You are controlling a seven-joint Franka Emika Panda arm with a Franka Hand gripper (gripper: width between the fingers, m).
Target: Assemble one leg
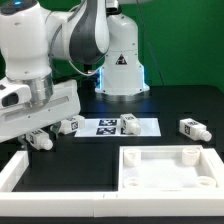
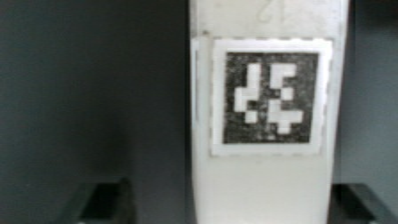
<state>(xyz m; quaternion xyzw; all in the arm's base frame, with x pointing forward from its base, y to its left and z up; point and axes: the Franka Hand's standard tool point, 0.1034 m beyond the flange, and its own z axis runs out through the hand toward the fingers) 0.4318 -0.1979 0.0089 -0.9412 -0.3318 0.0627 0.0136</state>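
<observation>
In the wrist view a white leg [image 2: 263, 150] with a black-and-white tag lies lengthwise between my gripper's [image 2: 231, 205] two dark fingers [image 2: 107, 200]. One finger has a clear gap to the leg; the other is close beside it. The jaws stand open. In the exterior view the gripper [image 1: 38, 140] is low over the black table at the exterior view's left, and the leg under it is mostly in view below the hand. Three more legs lie apart: one [image 1: 70, 126] just beside the hand, one [image 1: 128, 123] on the marker board, and one [image 1: 192, 128] at the right.
The marker board [image 1: 140, 129] lies flat mid-table. The large white square panel [image 1: 170, 170] with corner sockets sits front right. A white L-shaped rail [image 1: 15, 170] stands front left. The robot base [image 1: 122, 70] is at the back.
</observation>
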